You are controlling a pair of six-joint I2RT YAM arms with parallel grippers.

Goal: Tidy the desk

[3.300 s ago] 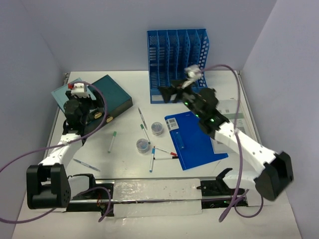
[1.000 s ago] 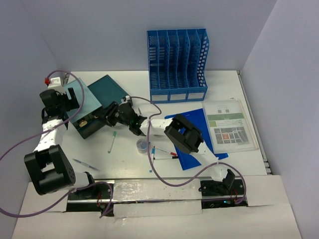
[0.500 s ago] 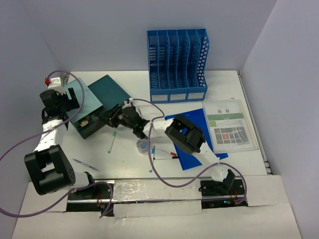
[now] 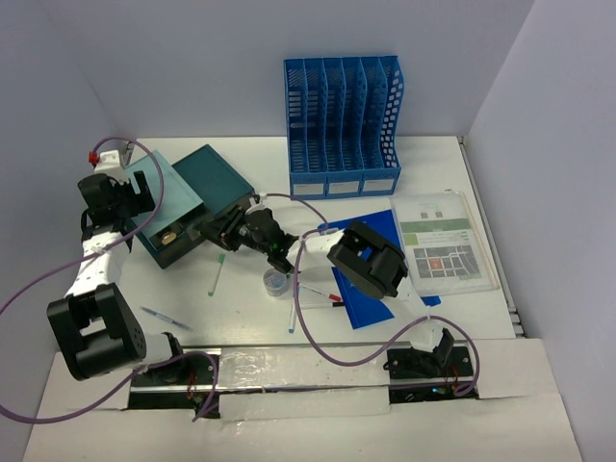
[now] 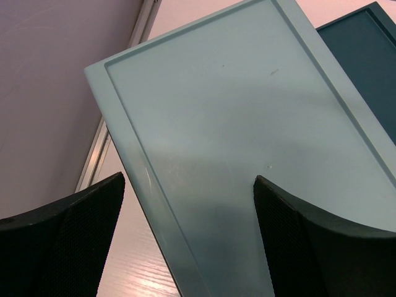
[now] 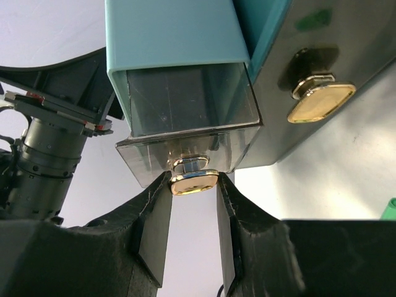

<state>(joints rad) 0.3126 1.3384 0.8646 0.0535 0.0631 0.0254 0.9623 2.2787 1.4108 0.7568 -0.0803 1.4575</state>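
The desk (image 4: 433,164) is a white tabletop between lavender walls. A dark teal drawer box (image 4: 217,173) with a pale teal panel (image 4: 171,185) stands at its left. My right gripper (image 4: 219,228) is shut on a gold knob (image 6: 193,181) of a drawer (image 6: 185,105) that is slid partly out of the box. A second gold knob (image 6: 320,102) sits on the front beside it. My left gripper (image 4: 142,200) is open and empty; in the left wrist view its jaws (image 5: 189,247) straddle the pale teal panel (image 5: 247,124).
A blue file rack (image 4: 342,115) stands at the back. A blue clipboard (image 4: 380,279) and a printed leaflet (image 4: 443,241) lie at the right. A small round container (image 4: 276,282) and loose pens (image 4: 217,274) (image 4: 166,319) (image 4: 318,294) lie in the middle.
My right arm came from the file rack to the drawer box and gripped the knob. In the last second it drew back rightward and the drawer slid out a little. The left arm moved leftward and a little down, then stayed still.
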